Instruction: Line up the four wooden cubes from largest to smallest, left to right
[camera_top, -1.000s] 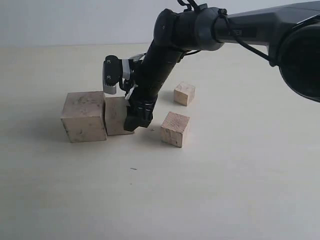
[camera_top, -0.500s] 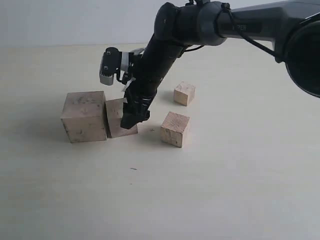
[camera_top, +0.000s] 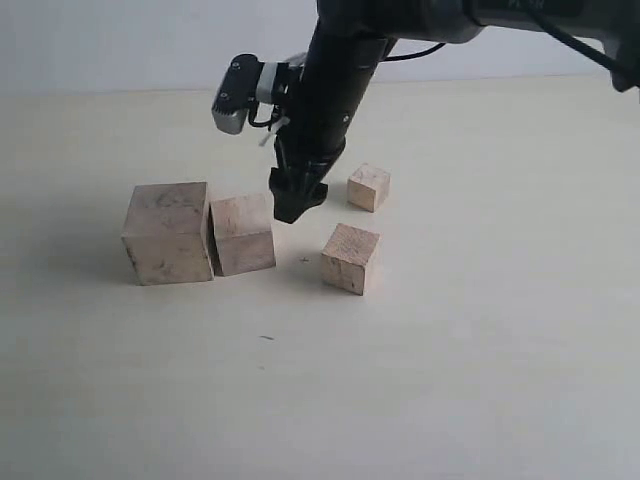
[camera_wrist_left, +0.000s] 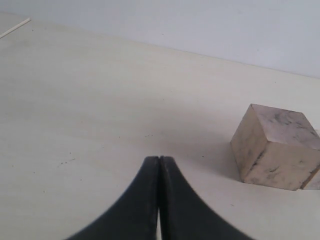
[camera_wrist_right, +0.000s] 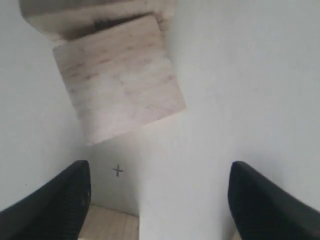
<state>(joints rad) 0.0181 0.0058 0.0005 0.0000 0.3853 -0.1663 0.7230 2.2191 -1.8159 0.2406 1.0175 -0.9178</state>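
Largest smudged pale wood cube (camera_top: 167, 232) + 2nd pale wood cube (camera_top: 243, 233) touching, centre-left of ext. frame. R fingers (camera_wrist_right: 55, 205) spread, empty, hover nr 2nd. L fingers (camera_wrist_left: 140, 200) pressed together. Next, prob.: 3rd pale wood cube (camera_top: 350, 258), mid-frame, needs grasp, placing right of 2nd; then smallest pale wood cube (camera_top: 369, 187).

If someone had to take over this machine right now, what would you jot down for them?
Left gripper: shut, holds nothing.
Right gripper: open, empty, hovers just right of the second cube.
Done: the largest cube and the second cube sit side by side at the left.
To do: the third cube and the smallest cube lie apart; add them on the row's right, in that order.
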